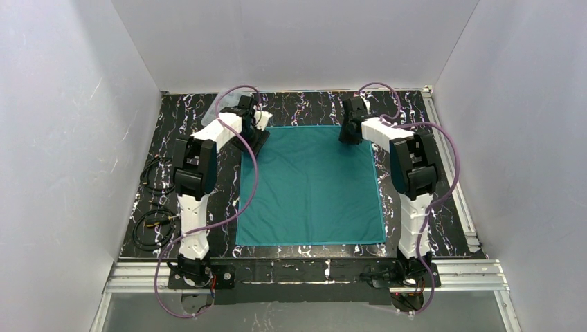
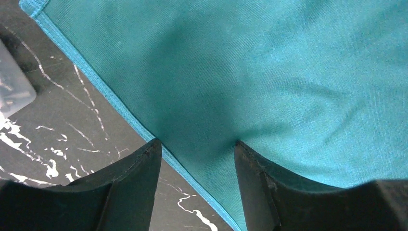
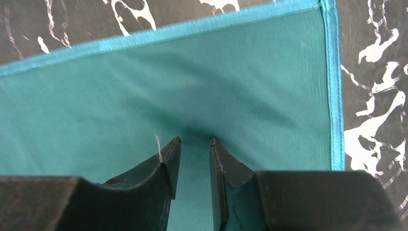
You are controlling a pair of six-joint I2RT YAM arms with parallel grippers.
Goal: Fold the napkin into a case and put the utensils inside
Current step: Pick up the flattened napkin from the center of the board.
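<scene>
The teal napkin lies spread flat as a square on the black marbled table. My left gripper is down at its far-left edge. In the left wrist view the left gripper is open and straddles the blue hem, one tip on the table and one on the napkin. My right gripper is down just inside the far-right corner. In the right wrist view the right gripper has both tips pressed into the napkin, jaws narrowed with a strip of cloth in the gap. The utensils are out of view.
A clear plastic box sits on the table beyond the napkin's far-left corner. Loose black cables lie by the left arm. White walls close in the table on three sides.
</scene>
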